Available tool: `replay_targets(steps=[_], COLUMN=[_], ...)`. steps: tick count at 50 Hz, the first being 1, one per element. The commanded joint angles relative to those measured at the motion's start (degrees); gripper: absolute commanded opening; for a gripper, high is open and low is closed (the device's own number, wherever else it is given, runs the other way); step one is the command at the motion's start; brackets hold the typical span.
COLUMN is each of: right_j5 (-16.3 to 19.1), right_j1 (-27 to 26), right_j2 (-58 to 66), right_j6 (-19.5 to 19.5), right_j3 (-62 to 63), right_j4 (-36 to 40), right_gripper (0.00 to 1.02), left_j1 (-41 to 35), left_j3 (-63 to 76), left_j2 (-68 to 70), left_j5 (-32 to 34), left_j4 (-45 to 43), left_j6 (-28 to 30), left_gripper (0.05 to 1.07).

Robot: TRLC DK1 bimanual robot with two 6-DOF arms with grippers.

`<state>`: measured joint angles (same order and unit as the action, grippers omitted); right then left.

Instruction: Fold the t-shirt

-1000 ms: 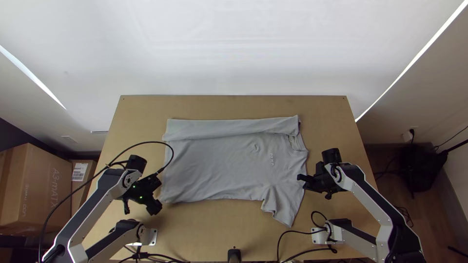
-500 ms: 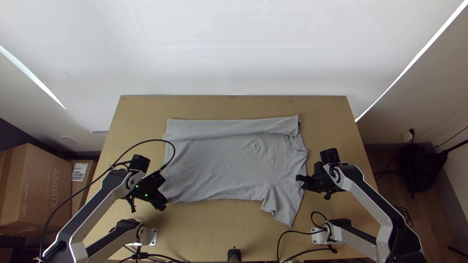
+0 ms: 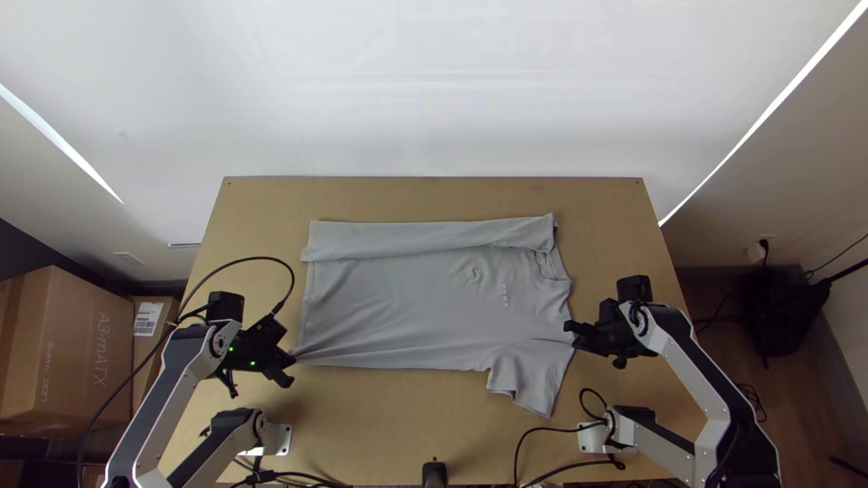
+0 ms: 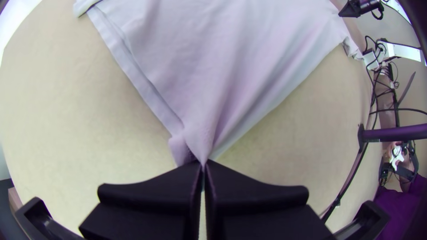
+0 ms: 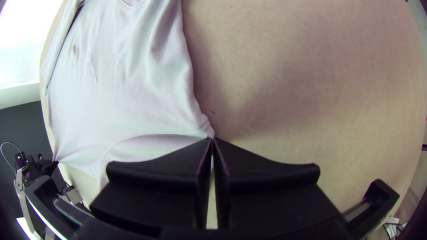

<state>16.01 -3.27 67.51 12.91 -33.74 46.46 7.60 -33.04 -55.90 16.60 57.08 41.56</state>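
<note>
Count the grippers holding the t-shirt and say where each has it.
2. The left gripper is shut on the t-shirt at its near hem corner; the right gripper is shut on its shoulder edge, beside the spread sleeve.

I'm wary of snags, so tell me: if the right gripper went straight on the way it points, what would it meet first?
The gray t-shirt, whose edge near the sleeve is pinched in the right gripper. The wooden table beneath would probably come next, though the depth is unclear.
</note>
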Motion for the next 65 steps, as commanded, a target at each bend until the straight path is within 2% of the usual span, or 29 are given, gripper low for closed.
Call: replay_targets(steps=[1,5,9,19,24,32,48,65], right_j5=[-0.45,-0.37,-0.37,-0.37,-0.37,-0.45,-0.54,-0.63], right_j1=[-2.09,-4.29,-4.03,3.09,4.32,4.67,5.64,6.34], right_j2=[0.96,2.19,2.19,-2.82,-3.17,-1.76,5.80,21.09], right_j6=[-2.97,-4.73,-4.82,-1.83,-1.39,-1.57,-1.39,-1.30], right_j3=[-2.91,-4.06,-4.85,-9.86,-12.85,-17.86,-27.61,-39.92], right_j4=[1.27,1.88,2.67,5.75,6.01,6.01,5.31,3.20], right_gripper=[0.02,0.02,0.02,0.02,0.02,0.02,0.02,0.02], left_j1=[2.60,2.86,2.69,-0.83,-1.44,-0.74,-0.83,-1.71], left_j3=[1.13,1.13,0.69,-4.93,-6.51,-10.12,-20.40,-35.69], left_j2=[-0.09,-0.09,0.09,0.09,-0.70,-6.06,-16.87,-29.79], left_j5=[0.10,0.19,0.27,3.44,3.44,3.44,3.79,3.79], left_j4=[0.93,0.93,0.58,-1.09,-5.40,-9.44,-15.95,-17.09], left_j6=[3.70,3.79,3.18,-4.65,-7.72,-9.31,-14.40,-17.83], left_gripper=[0.08,0.08,0.08,0.08,0.08,0.08,0.08,0.08])
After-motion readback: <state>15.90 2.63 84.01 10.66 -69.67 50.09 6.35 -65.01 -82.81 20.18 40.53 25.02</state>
